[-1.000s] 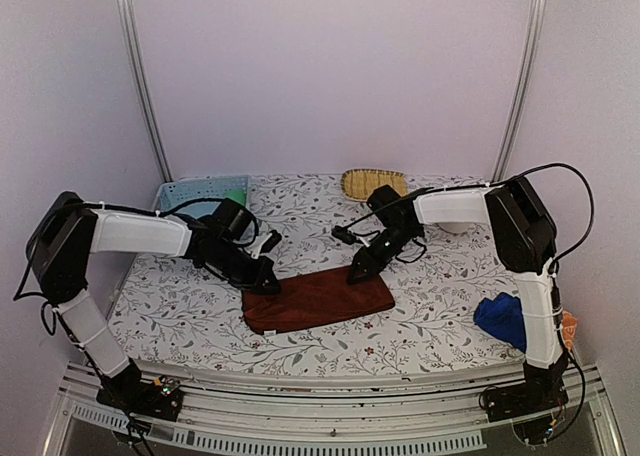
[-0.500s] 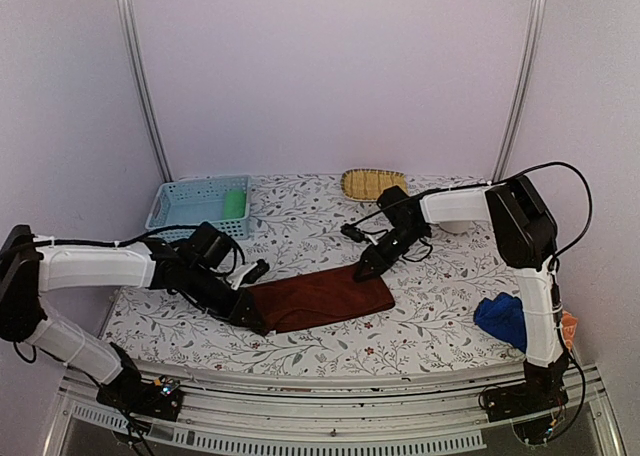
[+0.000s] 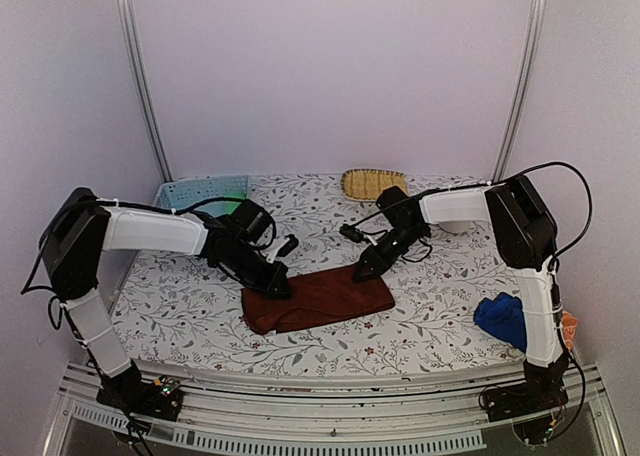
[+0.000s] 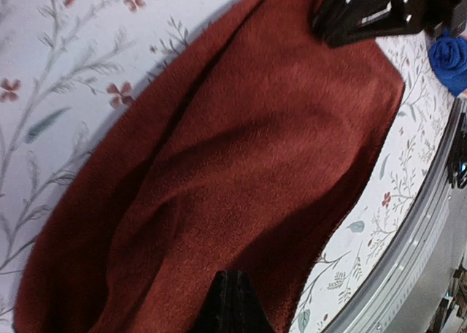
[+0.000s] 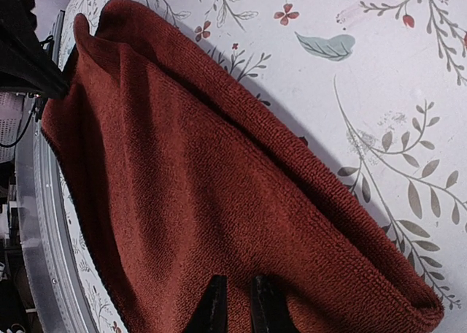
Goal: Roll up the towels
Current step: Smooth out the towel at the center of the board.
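My left fingers (image 4: 228, 312) and right fingers (image 5: 214, 304) are over the dark reddish-brown terry towel (image 3: 325, 298), apparently to start rolling.

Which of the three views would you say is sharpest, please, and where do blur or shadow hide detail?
Right wrist: sharpest, the reddish-brown towel shows its weave; left wrist: softer, the tablecloth print blurs and its jaws are a dark smear; top external: even, lilac-tinted light, faint shadows.
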Robot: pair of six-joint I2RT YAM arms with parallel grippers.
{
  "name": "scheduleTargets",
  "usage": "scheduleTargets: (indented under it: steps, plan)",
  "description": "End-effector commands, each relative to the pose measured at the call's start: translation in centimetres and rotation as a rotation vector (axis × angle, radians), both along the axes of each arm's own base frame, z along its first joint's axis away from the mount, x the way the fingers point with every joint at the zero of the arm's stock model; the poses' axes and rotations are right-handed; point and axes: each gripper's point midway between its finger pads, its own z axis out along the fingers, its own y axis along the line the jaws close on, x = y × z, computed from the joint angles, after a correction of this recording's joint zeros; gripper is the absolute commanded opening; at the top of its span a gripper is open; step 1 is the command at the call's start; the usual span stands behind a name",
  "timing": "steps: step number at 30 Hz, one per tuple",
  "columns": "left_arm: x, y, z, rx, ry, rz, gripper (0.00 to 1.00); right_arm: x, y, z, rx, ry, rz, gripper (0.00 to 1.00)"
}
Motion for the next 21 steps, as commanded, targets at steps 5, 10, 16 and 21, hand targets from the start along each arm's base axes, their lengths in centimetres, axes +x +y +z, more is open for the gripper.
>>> scheduleTargets:
  steps: [5, 10, 16, 21]
  plan:
    - [-8.7, -0.3, -2.9, -0.014, 0.132, -0.189, 0.04, -0.6, -0.2, 0.4, 0.007, -0.004, 0.017, 0.15]
    - [-10.6, 2.8, -4.5, 0.052, 0.171, -0.122, 0.04, -0.7, -0.4, 0.2, 0.0, -0.002, 0.017, 0.16]
    - [-7.0, 2.3, -0.8, 0.01, 0.02, -0.051, 0.01, -0.6, -0.4, 0.3, 0.0, -0.006, 0.017, 0.16]
    - [-2.4, 4.2, 0.4, 0.022, -0.068, 0.127, 0.06, -0.6, -0.5, 0.6, -0.002, -0.017, 0.017, 0.16]
